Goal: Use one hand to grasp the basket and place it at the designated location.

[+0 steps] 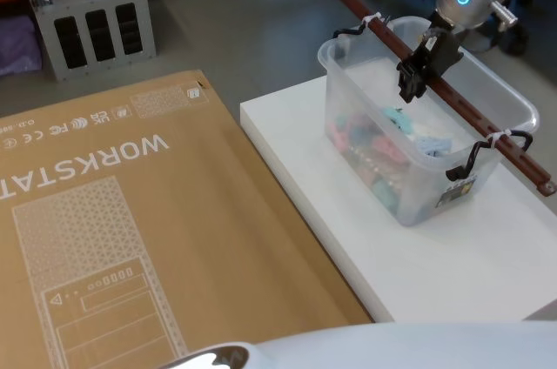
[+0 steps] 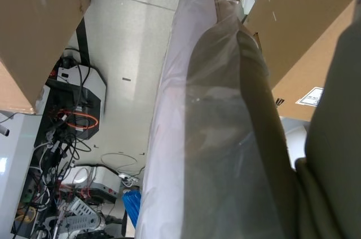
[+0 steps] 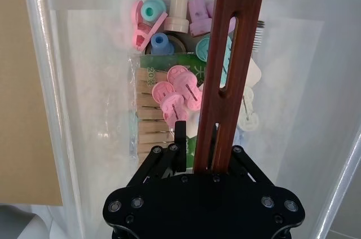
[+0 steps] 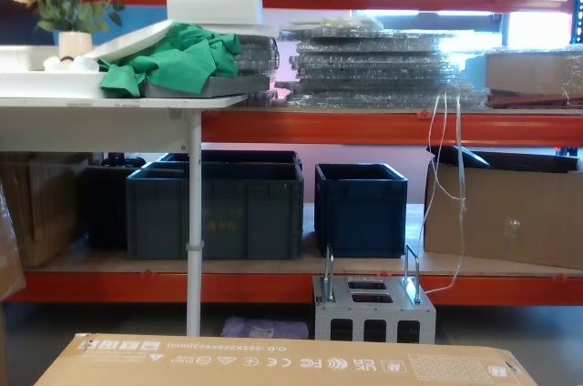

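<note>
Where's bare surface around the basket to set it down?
Bare patches: the white board nearer the robot than the basket, and the top of the flat cardboard box on the left. Crowded at the board's far end, where the basket sits with the right gripper open at its handle.

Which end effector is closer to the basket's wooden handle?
Right. The right end effector is open at the wooden handle over the basket; the left arm is parked away, its wrist camera facing floor and cardboard boxes.
</note>
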Robot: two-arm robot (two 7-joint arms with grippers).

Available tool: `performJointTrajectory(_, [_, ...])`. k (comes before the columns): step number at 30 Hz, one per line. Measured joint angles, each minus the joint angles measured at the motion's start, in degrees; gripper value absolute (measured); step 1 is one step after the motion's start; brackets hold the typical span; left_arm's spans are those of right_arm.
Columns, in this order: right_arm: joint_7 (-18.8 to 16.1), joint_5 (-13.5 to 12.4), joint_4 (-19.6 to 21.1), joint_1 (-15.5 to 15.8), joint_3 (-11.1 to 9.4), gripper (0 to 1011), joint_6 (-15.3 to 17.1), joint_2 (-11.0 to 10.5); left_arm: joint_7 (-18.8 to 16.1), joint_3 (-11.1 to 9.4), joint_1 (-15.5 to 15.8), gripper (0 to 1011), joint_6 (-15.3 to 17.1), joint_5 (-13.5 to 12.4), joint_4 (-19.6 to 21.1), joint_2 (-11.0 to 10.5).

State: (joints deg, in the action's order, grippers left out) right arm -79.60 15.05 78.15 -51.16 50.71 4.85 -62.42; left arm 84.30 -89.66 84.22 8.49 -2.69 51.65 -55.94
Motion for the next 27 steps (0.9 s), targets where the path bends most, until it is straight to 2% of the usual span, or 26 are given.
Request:
performJointTrajectory(16, [-0.2,-0.4,0.1,0.5,-1.1,98,0.2,-0.7,0.0,0.0,0.0,0,0.0,0.0,0.0,0.0])
performJointTrajectory(20, [-0.2,-0.6,0.3,0.6,-1.4,3,0.3,-1.1,0.0,0.0,0.0,0,0.0,0.0,0.0,0.0])
performJointTrajectory(27, [-0.2,-0.9,0.7,0.7,-2.0,0,0.4,-1.6,0.0,0.0,0.0,0,0.0,0.0,0.0,0.0])
